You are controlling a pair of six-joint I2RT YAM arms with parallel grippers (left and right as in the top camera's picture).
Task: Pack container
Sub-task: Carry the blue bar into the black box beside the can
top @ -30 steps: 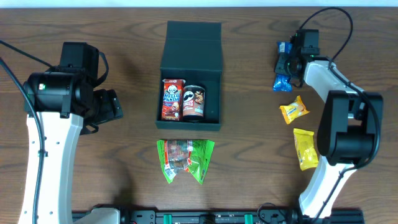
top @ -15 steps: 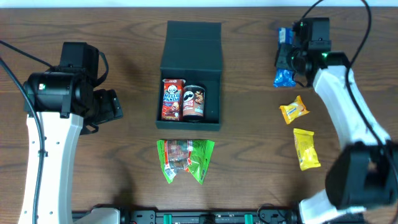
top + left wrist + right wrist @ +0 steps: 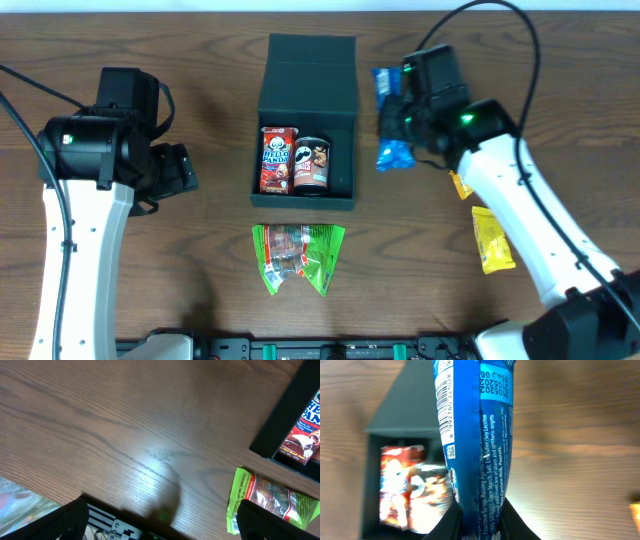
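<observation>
— Which step is in hand?
— A carry, it is judged. A glossy blue plastic snack packet (image 3: 387, 152) is held by the right gripper (image 3: 404, 122), apparently off the table. It is not yet over the dark teal-green square rigid box (image 3: 306, 62) (the container to be packed, hinged lid thrown back).

— How are the fingers set?
— The right fingers (image 3: 451, 524) are closed to a narrow gap around the middle of the packet, which is pinched edge-on between them. The left gripper (image 3: 167, 521) is spread wide and nothing is held in it. Only the wooden table (image 3: 100, 435) is seen beneath it.

— Where is the box, taken from the fingers?
— Just beside the right fingers, toward the other arm. A red cardboard biscuit box (image 3: 278, 158) and a short printed crisp can (image 3: 312, 163) are already laid in its open compartment.

— What is called for next?
— The packet has to be brought over the dark gap beside the can, on the side nearer the fingers. It is then to be lowered and released only once inside the walls (some tilting may be needed).
</observation>
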